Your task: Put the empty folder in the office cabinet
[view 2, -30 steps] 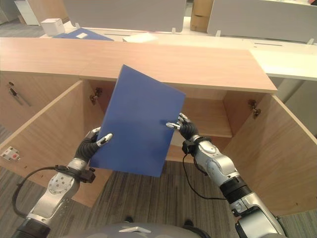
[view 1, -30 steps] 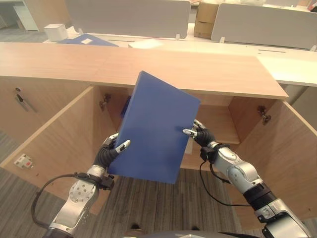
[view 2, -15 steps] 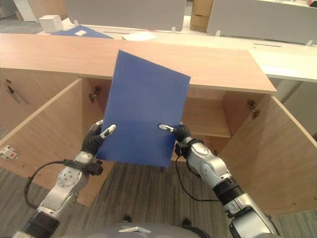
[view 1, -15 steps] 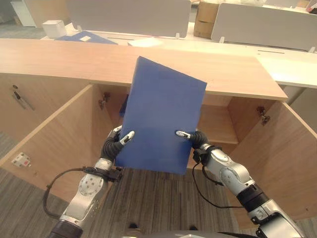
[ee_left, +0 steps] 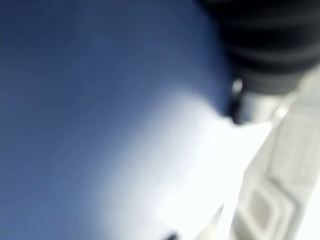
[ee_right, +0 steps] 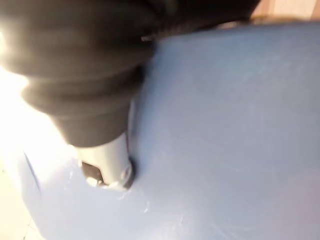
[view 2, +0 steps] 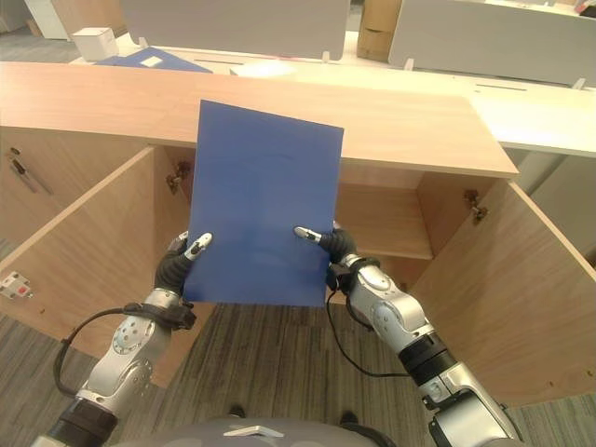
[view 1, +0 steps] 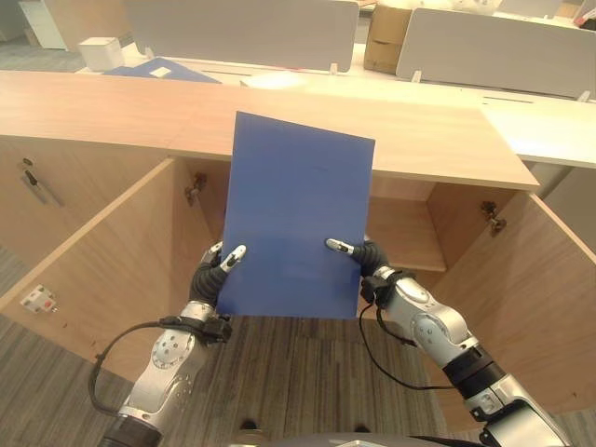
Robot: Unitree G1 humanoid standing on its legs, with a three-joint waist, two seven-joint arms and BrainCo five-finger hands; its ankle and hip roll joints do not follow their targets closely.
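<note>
The blue folder (view 1: 296, 219) is held up in the air, nearly upright with its face toward the camera, in front of the open office cabinet (view 1: 400, 219) and not yet inside it. At its lower left edge the left hand (view 1: 212, 273) pinches it, thumb laid on the front face and fingers behind. At the lower right edge the right hand (view 1: 361, 256) grips it the same way, thumb on the front. To the left the cabinet's left door (view 1: 112, 251) stands swung open, and to the right the right door (view 1: 549, 289) does too.

The main risk looks to be the folder's top edge: it overlaps the cabinet top (view 1: 279, 116) in view, so pushed forward as it stands it could catch there. Both holds sit low on the folder, so a knock might tip or slip it out.
</note>
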